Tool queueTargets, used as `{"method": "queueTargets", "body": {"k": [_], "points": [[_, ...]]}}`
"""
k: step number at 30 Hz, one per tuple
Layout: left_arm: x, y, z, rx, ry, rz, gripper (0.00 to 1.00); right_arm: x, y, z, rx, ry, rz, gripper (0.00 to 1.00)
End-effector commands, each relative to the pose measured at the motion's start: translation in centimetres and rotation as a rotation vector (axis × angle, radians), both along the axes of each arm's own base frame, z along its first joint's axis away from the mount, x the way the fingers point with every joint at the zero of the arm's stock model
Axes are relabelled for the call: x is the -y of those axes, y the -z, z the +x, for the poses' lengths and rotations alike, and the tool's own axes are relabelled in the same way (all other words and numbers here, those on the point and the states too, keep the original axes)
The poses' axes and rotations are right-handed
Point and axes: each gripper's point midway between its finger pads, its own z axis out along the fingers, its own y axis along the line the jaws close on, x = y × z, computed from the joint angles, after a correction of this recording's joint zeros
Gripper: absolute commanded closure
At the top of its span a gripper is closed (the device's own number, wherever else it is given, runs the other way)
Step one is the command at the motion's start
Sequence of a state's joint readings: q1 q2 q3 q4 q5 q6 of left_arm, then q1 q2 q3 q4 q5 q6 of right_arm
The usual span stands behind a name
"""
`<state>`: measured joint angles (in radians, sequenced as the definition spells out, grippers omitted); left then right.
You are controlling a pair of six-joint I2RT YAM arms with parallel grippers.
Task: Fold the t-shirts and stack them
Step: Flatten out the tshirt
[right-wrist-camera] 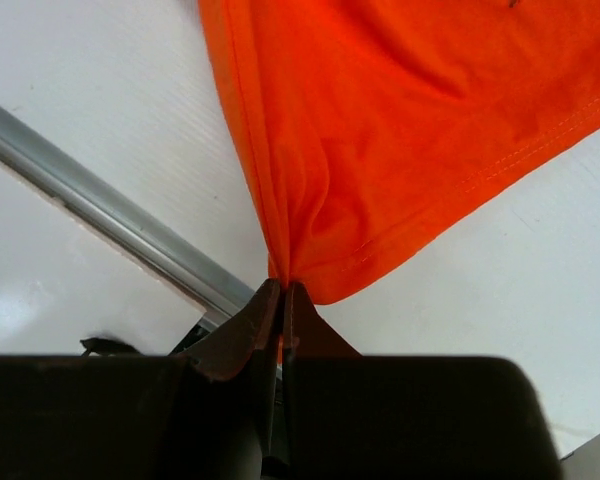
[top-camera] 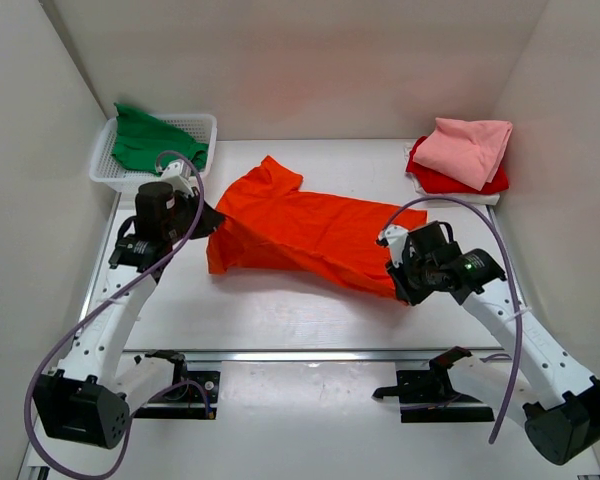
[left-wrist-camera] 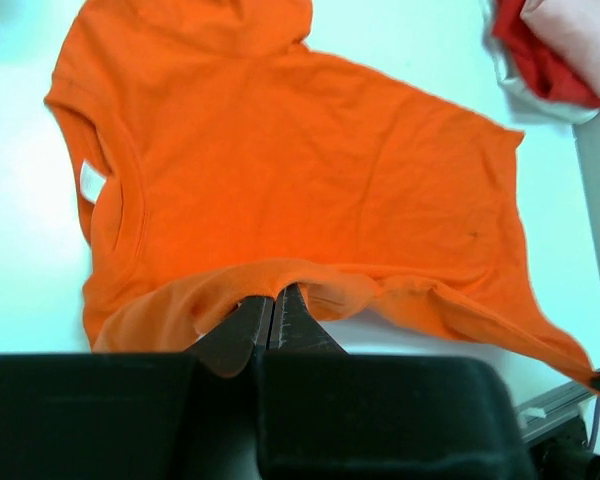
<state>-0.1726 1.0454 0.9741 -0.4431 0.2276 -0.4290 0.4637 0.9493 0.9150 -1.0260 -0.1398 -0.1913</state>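
Observation:
The bright orange t-shirt (top-camera: 300, 232) is stretched across the middle of the table, collar to the left. My left gripper (top-camera: 206, 218) is shut on its near sleeve edge; the cloth (left-wrist-camera: 280, 190) bunches over the shut jaws (left-wrist-camera: 272, 292). My right gripper (top-camera: 395, 272) is shut on the hem corner at the shirt's right end (right-wrist-camera: 380, 130), jaws pinched together (right-wrist-camera: 283, 287). The green t-shirt (top-camera: 152, 140) lies crumpled in the basket. The pale pink t-shirt (top-camera: 470, 148) lies folded on the red t-shirt (top-camera: 432, 180) at the back right.
The white mesh basket (top-camera: 205, 128) stands at the back left corner. White walls close in the table on three sides. A metal rail (top-camera: 310, 353) runs along the table's near edge; it also shows in the right wrist view (right-wrist-camera: 100, 205).

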Motion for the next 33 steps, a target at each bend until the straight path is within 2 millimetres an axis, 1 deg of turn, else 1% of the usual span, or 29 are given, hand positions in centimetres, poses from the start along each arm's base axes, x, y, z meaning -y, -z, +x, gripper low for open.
{"method": "queueTargets", "body": {"k": [1,2,5,6,7,9,10,11,12,13,14,15,16,17,18,19,20,21,22,23,24,25,27,28,29,30,31,32,33], "points": [[-0.7,1.8,-1.5,-0.039,-0.010,0.041,1.00,-0.5,-2.6,-0.4,0.055,-0.025,0.062,1.00],[-0.6,1.5,-1.9,-0.027,-0.007,0.038,1.00,-0.6,-2.9,-0.6,0.047,-0.030,0.072,1.00],[-0.8,1.7,-2.7,-0.027,-0.003,0.044,1.00,-0.5,-3.5,-0.7,0.065,-0.020,0.082,0.99],[-0.8,1.4,-2.8,-0.016,-0.001,0.042,1.00,-0.5,-3.6,-1.1,0.068,-0.029,0.082,1.00],[-0.8,-0.1,-3.5,0.035,0.011,0.040,1.00,0.0,-4.2,-1.1,0.094,-0.009,0.087,1.00],[-1.0,-2.2,-3.8,0.094,-0.002,0.032,1.00,0.4,-5.1,-0.7,0.142,0.003,0.085,1.00],[-1.2,-3.6,-4.0,0.131,-0.007,0.029,1.00,0.8,-6.1,-0.4,0.177,0.021,0.085,1.00],[-1.1,-5.9,-4.3,0.178,0.000,0.023,1.00,0.8,-8.1,0.0,0.238,0.020,0.113,1.00],[-0.9,-6.9,-4.3,0.196,0.007,0.027,1.00,1.2,-9.3,0.2,0.275,0.032,0.125,1.00],[-0.6,-9.4,-4.6,0.248,0.024,0.021,1.00,2.2,-11.6,1.1,0.367,0.058,0.133,1.00],[-0.2,-12.0,-4.9,0.311,0.047,0.014,1.00,2.2,-13.8,0.9,0.435,0.048,0.166,1.00],[-0.3,-13.3,-5.0,0.337,0.039,-0.001,1.00,2.1,-15.0,1.1,0.473,0.043,0.180,1.00],[-0.1,-15.7,-5.4,0.386,0.045,-0.021,1.00,1.9,-17.0,1.1,0.536,0.040,0.207,1.00],[0.2,-18.1,-5.9,0.428,0.060,-0.051,1.00,1.7,-18.5,0.9,0.574,0.024,0.226,1.00],[0.4,-20.5,-6.6,0.486,0.071,-0.067,1.00,1.4,-19.6,0.9,0.596,0.010,0.253,0.99],[0.8,-22.0,-7.1,0.520,0.091,-0.086,1.00,1.3,-21.2,0.8,0.639,-0.005,0.275,1.00],[0.9,-24.3,-8.1,0.568,0.098,-0.108,1.00,1.1,-22.7,0.7,0.670,-0.020,0.292,1.00],[0.7,-26.6,-9.1,0.626,0.097,-0.119,1.00,0.9,-23.5,0.3,0.690,-0.036,0.310,1.00],[0.7,-27.6,-9.5,0.647,0.098,-0.120,1.00,0.6,-25.4,0.0,0.737,-0.054,0.342,1.00],[0.7,-29.1,-10.6,0.681,0.105,-0.126,1.00,0.6,-27.1,-0.6,0.786,-0.068,0.355,1.00],[0.3,-31.2,-11.9,0.734,0.102,-0.131,1.00,0.5,-28.7,-1.0,0.828,-0.080,0.374,1.00],[0.0,-32.1,-12.3,0.757,0.091,-0.134,1.00,0.4,-29.6,-1.4,0.856,-0.097,0.391,1.00],[-0.5,-34.7,-14.0,0.816,0.083,-0.155,1.00,0.3,-32.4,-2.7,0.935,-0.121,0.422,1.00],[-0.6,-35.8,-14.8,0.841,0.088,-0.169,1.00,0.2,-33.0,-2.3,0.947,-0.122,0.429,1.00],[-0.8,-36.1,-14.7,0.846,0.079,-0.169,1.00,0.1,-34.2,-2.8,0.974,-0.138,0.441,0.99],[-0.9,-37.3,-15.3,0.873,0.083,-0.179,1.00,-0.1,-35.3,-2.8,0.990,-0.148,0.452,1.00],[-0.9,-37.9,-15.3,0.881,0.077,-0.181,1.00,-0.3,-35.6,-2.0,0.984,-0.149,0.452,1.00],[-0.6,-37.9,-14.4,0.873,0.078,-0.169,1.00,-0.4,-36.5,-2.2,1.010,-0.160,0.455,1.00],[-0.7,-38.3,-14.3,0.883,0.074,-0.161,1.00,-0.5,-36.9,-1.5,1.012,-0.161,0.450,1.00]]}}
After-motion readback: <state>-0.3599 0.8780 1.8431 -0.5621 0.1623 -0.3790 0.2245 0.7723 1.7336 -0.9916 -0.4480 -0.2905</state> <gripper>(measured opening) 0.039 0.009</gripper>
